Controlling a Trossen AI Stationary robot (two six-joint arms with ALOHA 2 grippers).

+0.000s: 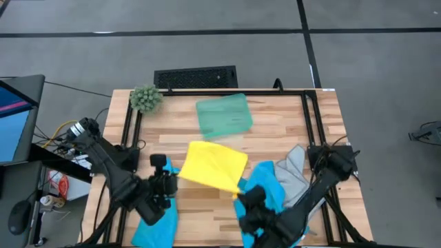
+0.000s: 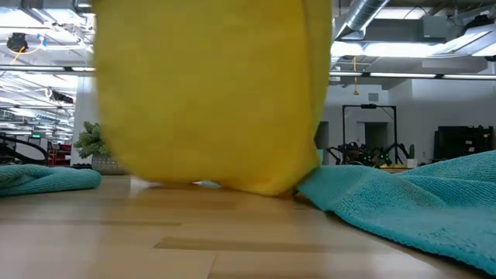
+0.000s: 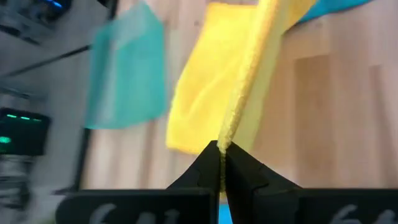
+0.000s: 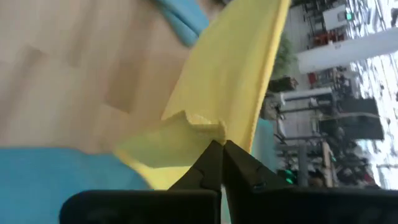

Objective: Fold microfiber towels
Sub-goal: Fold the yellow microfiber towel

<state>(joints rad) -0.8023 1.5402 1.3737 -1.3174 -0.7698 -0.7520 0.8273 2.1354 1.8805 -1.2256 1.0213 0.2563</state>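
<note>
While both arms work at the table's near edge, the left gripper (image 3: 221, 149) and right gripper (image 4: 219, 148) each pinch a corner of the yellow towel (image 1: 215, 165), lifted mid-table between blue towels (image 1: 270, 180); the grey towel (image 1: 295, 172) lies right, the teal towel (image 1: 224, 115) beyond.

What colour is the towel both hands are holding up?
Yellow microfiber towel; the high view shows it best.
</note>
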